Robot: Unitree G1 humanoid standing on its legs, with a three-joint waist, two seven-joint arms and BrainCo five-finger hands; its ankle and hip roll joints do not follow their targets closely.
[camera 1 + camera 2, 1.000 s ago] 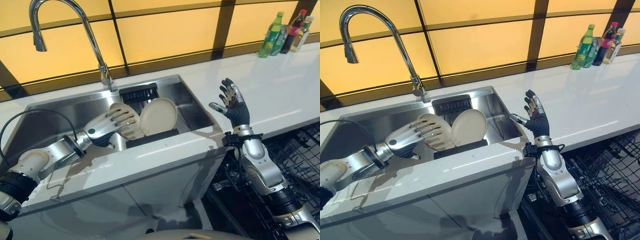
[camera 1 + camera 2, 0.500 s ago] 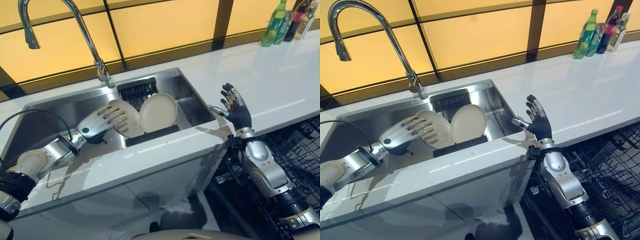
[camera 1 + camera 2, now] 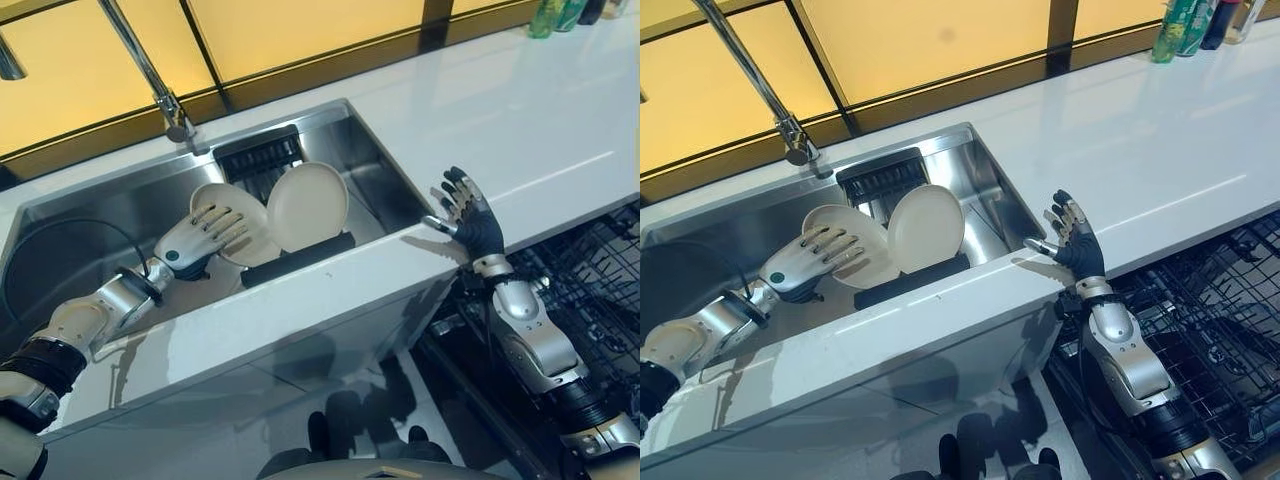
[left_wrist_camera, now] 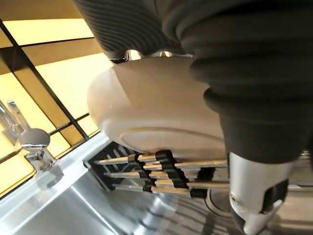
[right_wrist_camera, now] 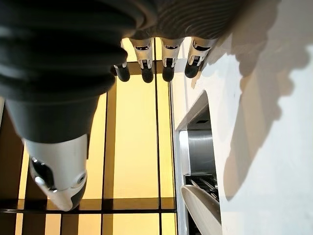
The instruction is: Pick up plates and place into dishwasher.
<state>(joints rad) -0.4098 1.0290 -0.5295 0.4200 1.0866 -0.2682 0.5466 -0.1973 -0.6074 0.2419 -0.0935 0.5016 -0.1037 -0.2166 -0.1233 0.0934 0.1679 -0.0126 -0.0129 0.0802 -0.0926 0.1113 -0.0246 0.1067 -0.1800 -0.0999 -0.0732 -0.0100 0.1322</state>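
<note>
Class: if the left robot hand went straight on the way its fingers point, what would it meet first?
The left robot hand already rests against the nearer cream round plate; behind that stands the second cream plate.

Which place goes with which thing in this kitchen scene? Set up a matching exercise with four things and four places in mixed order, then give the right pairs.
Things:
1. left hand
2. right hand
3. bottles
4. faucet

Places:
A. far end of the white counter
B. raised open above the counter's front edge
C. behind the sink
D. in the sink, fingers on a leaning cream plate

Pairs: 1-D, 2-B, 3-A, 4-C
</note>
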